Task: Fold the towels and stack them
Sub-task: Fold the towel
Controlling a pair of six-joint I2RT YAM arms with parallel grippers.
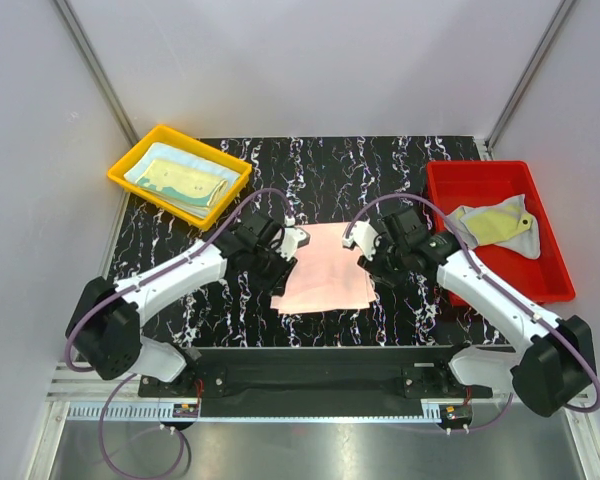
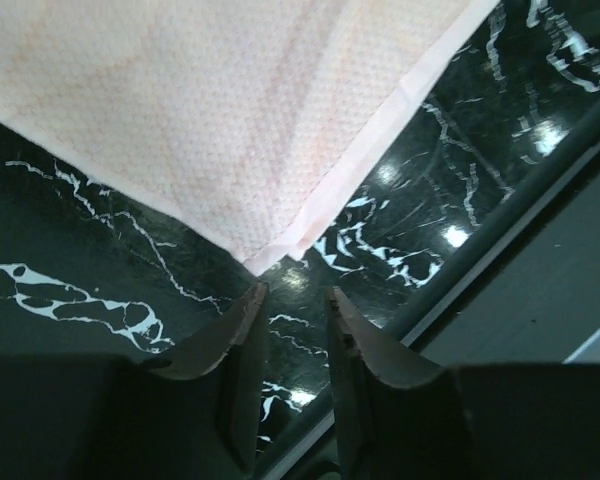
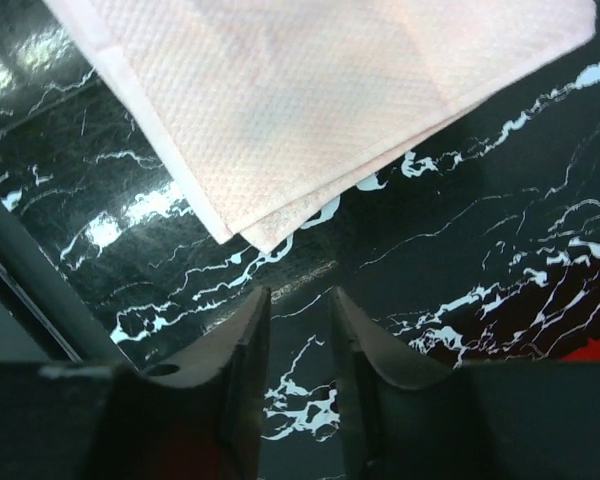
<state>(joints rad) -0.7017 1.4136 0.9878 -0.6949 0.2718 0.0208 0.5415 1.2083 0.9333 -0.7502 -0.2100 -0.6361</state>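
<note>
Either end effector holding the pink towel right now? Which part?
Nothing is held. The left end effector and right end effector are open and empty, each just short of a corner of the pink towel.

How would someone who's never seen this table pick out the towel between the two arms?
On the black marbled table, look midway between the yellow tray and the red tray. The pink towel lies there, folded flat. It alone is plain pink and outside a tray.

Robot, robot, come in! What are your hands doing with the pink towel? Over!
Left gripper open, empty. Right gripper open, empty. Pink towel folded flat between them, untouched. Nothing in the way.
</note>
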